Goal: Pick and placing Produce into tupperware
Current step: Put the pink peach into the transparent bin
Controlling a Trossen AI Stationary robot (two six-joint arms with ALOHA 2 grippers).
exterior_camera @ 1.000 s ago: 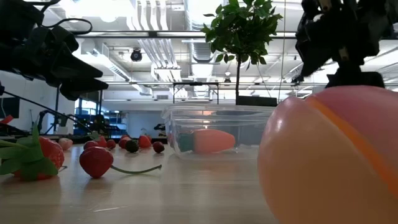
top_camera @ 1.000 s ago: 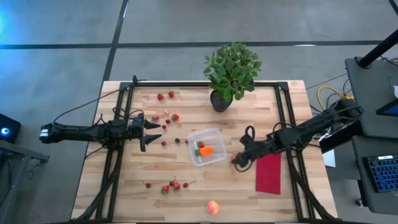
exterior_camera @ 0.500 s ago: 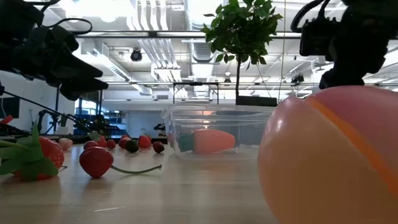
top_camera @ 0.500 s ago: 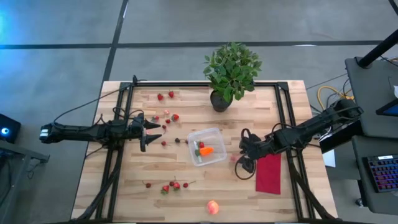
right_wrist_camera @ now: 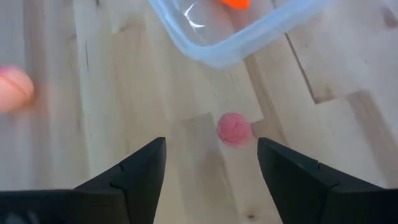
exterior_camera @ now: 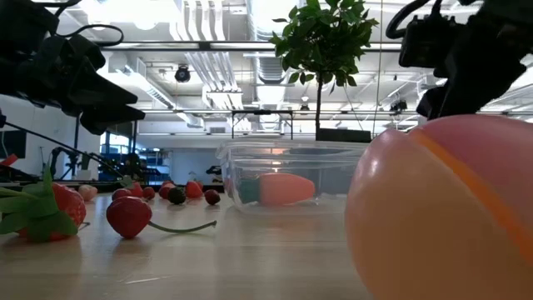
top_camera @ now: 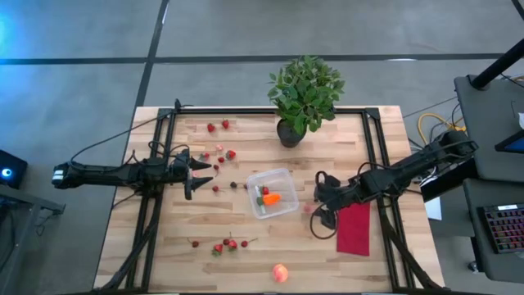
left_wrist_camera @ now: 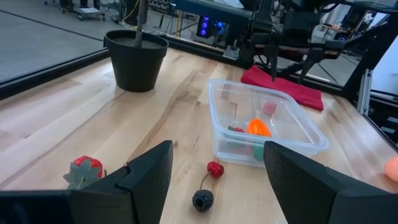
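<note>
My right gripper [right_wrist_camera: 210, 171] hangs with its fingers spread wide and empty over a small pink-red fruit [right_wrist_camera: 234, 128] lying on the wood just outside the tupperware [top_camera: 273, 193], right of centre in the high view. The tupperware holds the carrot [top_camera: 271, 197], its rim cut off in my right wrist view. My left gripper [left_wrist_camera: 216, 174], wide open and empty, waits at centre left near scattered strawberries [top_camera: 226, 244], while the peach [exterior_camera: 445, 208] looms, cropped, in the low view.
</note>
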